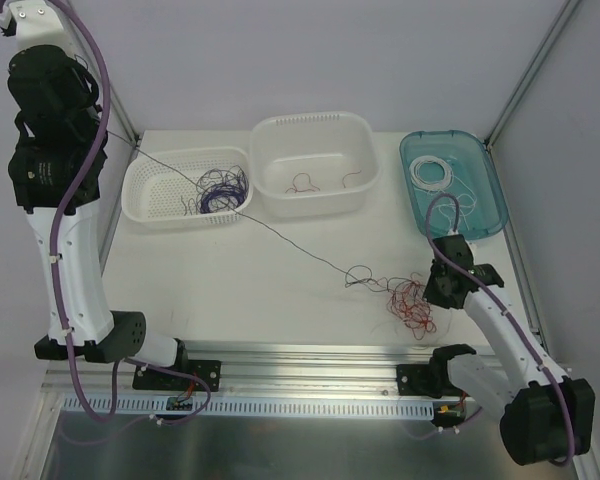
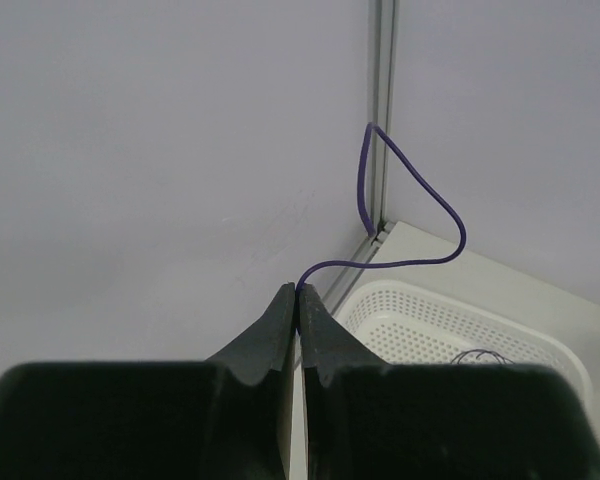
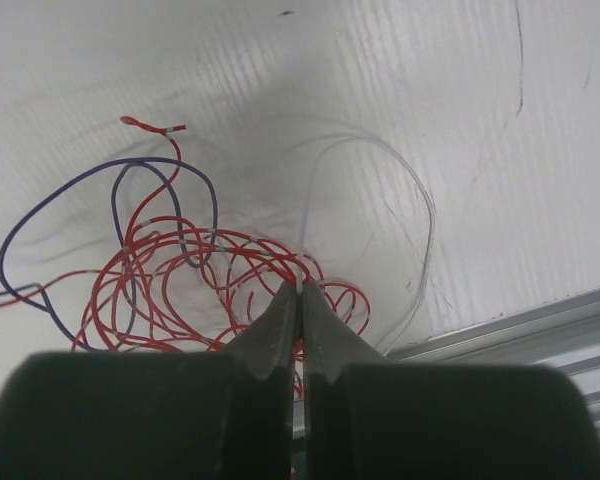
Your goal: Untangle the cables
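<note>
The left pincer (image 2: 297, 298), shut on a purple cable (image 2: 400, 263), sits high at upper left, likely to draw it free. The right pincer (image 3: 300, 298), closed on a white cable (image 3: 427, 200), seems to anchor the red tangle (image 3: 180, 290).

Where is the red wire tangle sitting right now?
In the top view the red tangle lies on the table at the front right, just left of the right hand and in front of the teal tray.
</note>
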